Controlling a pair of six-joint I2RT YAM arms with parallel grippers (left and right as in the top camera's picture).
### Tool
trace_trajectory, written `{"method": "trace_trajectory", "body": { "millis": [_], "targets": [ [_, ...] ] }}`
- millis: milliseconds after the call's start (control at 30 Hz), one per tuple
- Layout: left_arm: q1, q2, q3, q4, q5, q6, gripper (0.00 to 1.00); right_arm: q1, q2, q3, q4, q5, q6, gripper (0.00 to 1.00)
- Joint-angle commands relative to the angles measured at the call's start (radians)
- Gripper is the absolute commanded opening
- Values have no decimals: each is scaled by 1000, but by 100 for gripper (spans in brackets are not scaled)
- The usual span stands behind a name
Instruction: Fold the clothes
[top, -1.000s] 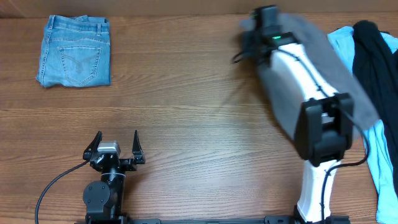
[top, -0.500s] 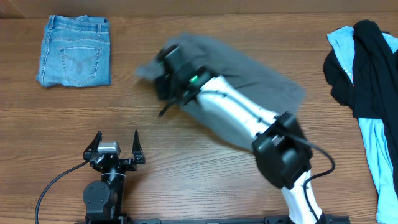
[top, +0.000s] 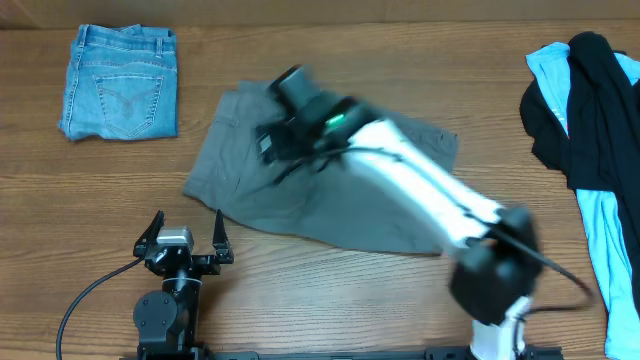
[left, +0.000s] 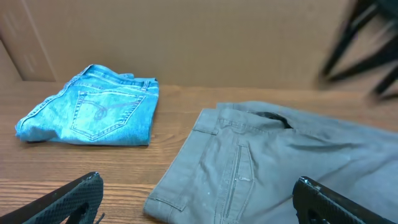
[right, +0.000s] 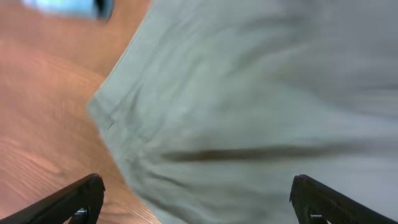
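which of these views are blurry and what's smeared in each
Overhead: the right arm is streaked above the grey shorts; the denim shorts are sharp. Left wrist: both shorts crisp, only dark arm parts at top right smeared. Right wrist: worst, grey fabric and table wood all soft.

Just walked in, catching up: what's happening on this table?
The right arm stretches over the grey cotton shorts, which lie spread out in the middle, its jaws open above the fabric and gripping nothing. The left arm sits parked at the near edge, jaws open. Light-blue denim shorts lie folded at the far left; a black garment and a pale-blue garment are heaped at the right edge.
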Motion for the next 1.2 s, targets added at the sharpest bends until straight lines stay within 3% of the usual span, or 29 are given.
{"method": "trace_trajectory", "body": {
  "millis": [0, 233, 533, 733, 967, 1167],
  "targets": [
    [6, -10, -3, -1, -5, 22, 100, -197, -147, 34, -99, 44, 0, 100],
    [6, -10, -3, -2, -5, 22, 100, -454, -111, -7, -273, 38, 1, 100],
    [6, -10, -3, -1, -5, 22, 100, -574, -11, -172, -144, 108, 6, 97],
    [6, -10, -3, -2, -5, 22, 100, -596, 59, -195, -127, 97, 29, 86],
    [6, -10, -3, -1, -5, 22, 100, -596, 78, -195, -84, 64, 30, 58],
    [6, -10, -3, -2, -5, 22, 100, -596, 80, -197, -91, 64, 31, 53]
  ]
}}
